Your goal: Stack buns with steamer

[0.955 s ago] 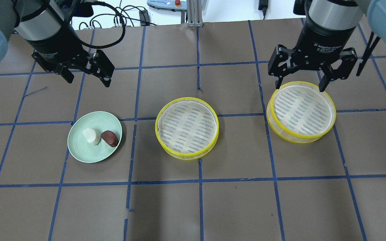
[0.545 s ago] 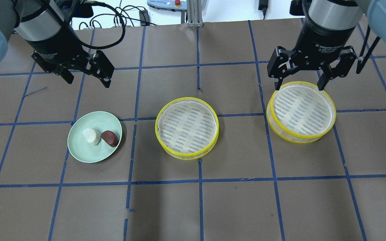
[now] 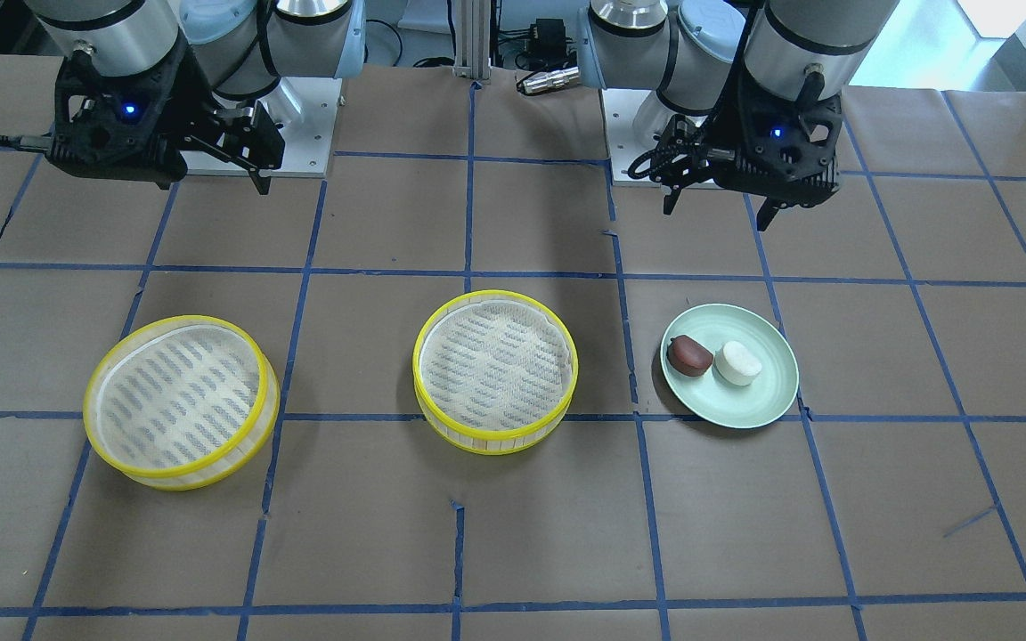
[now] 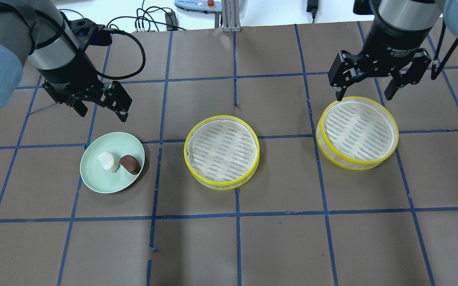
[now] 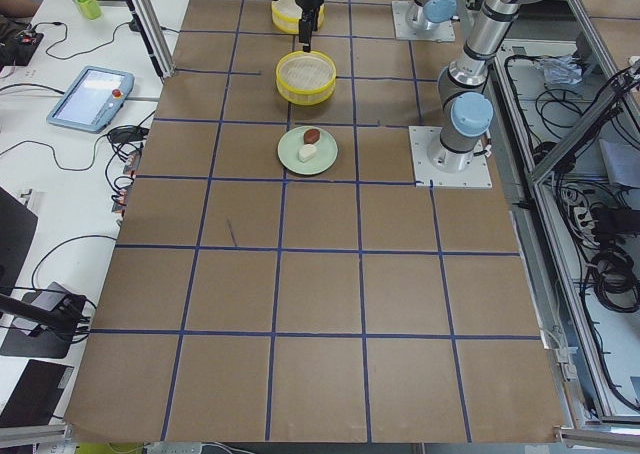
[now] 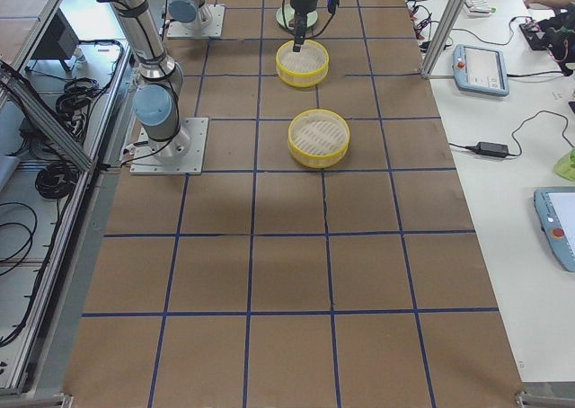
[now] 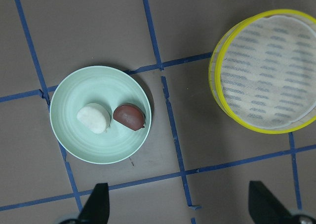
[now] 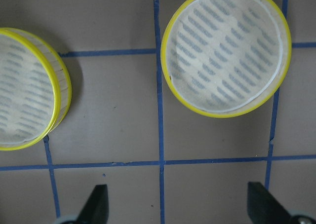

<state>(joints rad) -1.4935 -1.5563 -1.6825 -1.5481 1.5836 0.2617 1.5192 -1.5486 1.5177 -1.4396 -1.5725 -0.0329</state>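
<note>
Three obstacles stand well apart in a row along the worktop's length: the plate [image 4: 94,180] nearest the left end, carrying the white bun [image 4: 108,161] and brown bun [image 4: 130,164] side by side, the middle steamer [image 4: 222,151], and the right steamer [image 4: 357,133] nearest the right end. Bare paper [image 4: 284,246] runs between them and spreads broadly toward the operators' edge and both ends. The left gripper [image 4: 102,115] and right gripper [image 4: 363,96] hang high over the row, fingers spread.

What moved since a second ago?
The left gripper came closer to the green plate, open and empty. The right gripper shifted slightly by the right steamer basket, also open. Nothing was grabbed or dropped. The white bun, brown bun, plate, that basket and the middle steamer basket stayed put.
</note>
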